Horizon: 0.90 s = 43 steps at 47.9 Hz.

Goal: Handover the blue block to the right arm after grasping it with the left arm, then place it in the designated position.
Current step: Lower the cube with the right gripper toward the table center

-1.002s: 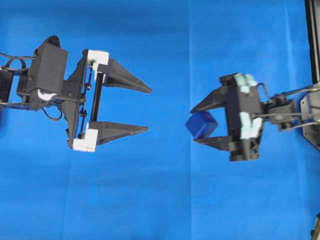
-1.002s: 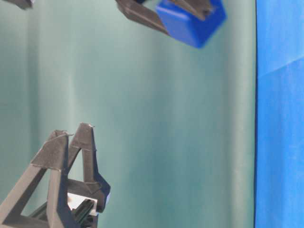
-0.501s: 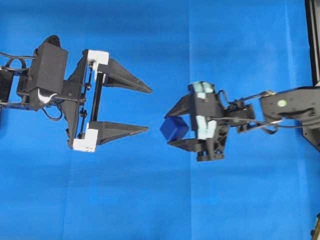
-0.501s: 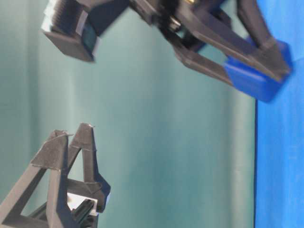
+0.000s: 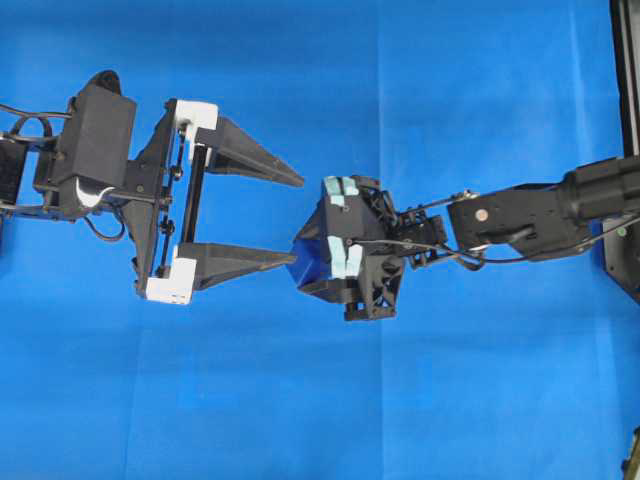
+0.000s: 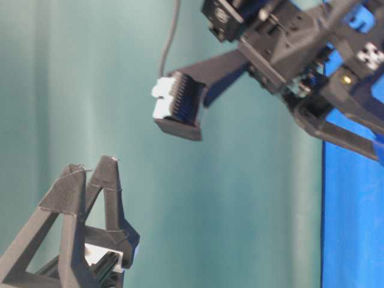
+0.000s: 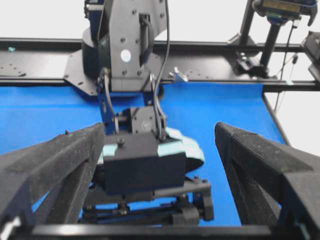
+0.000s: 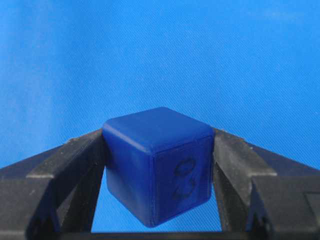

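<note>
Right gripper (image 8: 157, 227): jaws pinching the block (image 8: 159, 162), one finger on each of two opposite vertical edges. The block sits between the fingertips with one vertical edge turned toward the wrist camera; a dark marking shows on one face. It appears held clear of the cloth (image 8: 160, 50), though the gap cannot be judged.

Left gripper (image 5: 292, 219): jaws spread wide and empty. In the overhead view the block (image 5: 307, 262) lies just beside the tip of its lower finger, outside the jaws rather than between them.

Handling, as a judgement: the block looks rigid, light and smooth-skinned with rounded edges, so it could twist or slide under a corner grip. Hold is best taken on flat opposite faces, near their centres, not by the corners as at present. Not fragile by appearance.
</note>
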{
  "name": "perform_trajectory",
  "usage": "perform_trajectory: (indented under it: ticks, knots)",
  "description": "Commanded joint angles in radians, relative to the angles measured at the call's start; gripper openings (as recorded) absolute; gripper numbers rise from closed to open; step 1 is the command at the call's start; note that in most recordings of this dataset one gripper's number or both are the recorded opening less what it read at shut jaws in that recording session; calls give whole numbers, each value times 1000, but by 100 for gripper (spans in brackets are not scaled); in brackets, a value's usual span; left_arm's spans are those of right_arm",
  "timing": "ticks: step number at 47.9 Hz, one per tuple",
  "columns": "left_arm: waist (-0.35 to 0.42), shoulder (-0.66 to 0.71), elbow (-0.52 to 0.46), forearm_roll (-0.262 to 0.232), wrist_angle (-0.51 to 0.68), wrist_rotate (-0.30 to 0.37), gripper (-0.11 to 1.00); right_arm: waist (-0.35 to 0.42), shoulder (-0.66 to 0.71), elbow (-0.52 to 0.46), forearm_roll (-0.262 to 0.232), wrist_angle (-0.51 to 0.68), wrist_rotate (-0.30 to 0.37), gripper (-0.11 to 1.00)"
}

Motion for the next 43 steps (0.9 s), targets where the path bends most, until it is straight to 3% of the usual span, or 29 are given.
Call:
perform_trajectory:
  ticks: [1, 12, 43]
  knots:
    - [-3, -17, -25, 0, 0, 0, 93, -3, 11, -26, 3, -35, 2, 45]
    - [-3, -15, -28, 0, 3, 3, 93, -6, 57, -34, 5, -89, 2, 45]
    - [-3, -15, -29, 0, 3, 5, 93, -17, 63, -21, 5, -98, -2, 45]
